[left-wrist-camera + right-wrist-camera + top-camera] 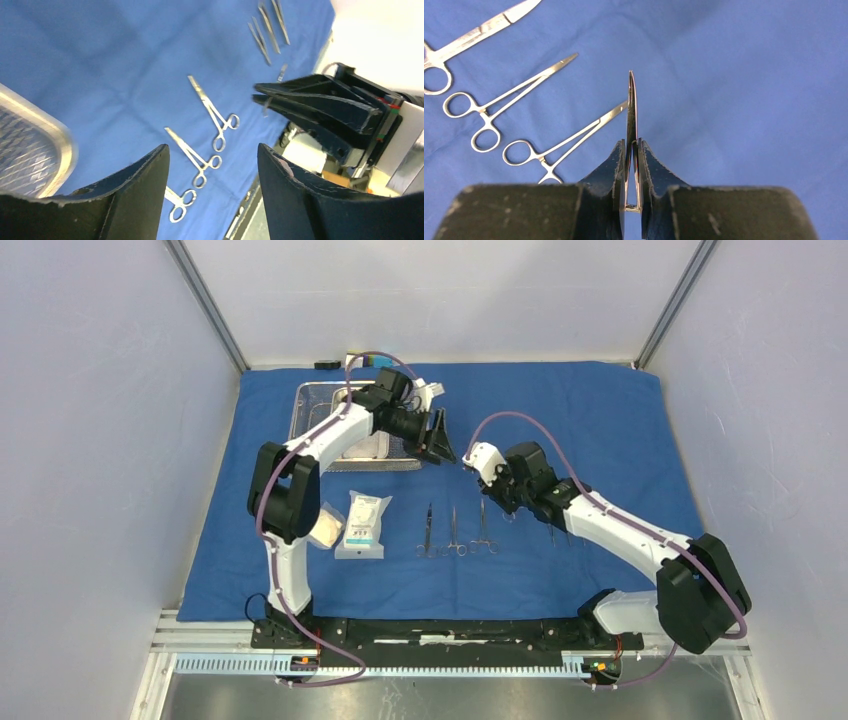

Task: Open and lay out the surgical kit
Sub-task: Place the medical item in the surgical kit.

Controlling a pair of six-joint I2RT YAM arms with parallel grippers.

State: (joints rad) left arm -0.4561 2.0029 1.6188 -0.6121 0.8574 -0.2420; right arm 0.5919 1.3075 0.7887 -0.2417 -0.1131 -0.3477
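Note:
The blue cloth (600, 430) lies spread flat. The steel mesh basket (312, 405) stands at its back left; its rim shows in the left wrist view (60, 150). Three scissor-like instruments (455, 532) lie side by side at the front middle and also show in the wrist views (212, 112) (544, 77). White packets (363, 525) lie to their left. My right gripper (507, 508) (632, 142) is shut on a slim steel scissor-like instrument (631, 107), just right of the three and above the cloth. My left gripper (443, 452) (213, 150) is open and empty, by the basket's right end.
More slim steel instruments (269, 27) lie on the cloth beyond the right gripper (320, 107), mostly hidden under the right arm in the top view. Small black and blue blocks (350, 362) sit off the cloth at the back edge. Grey walls close in left and right.

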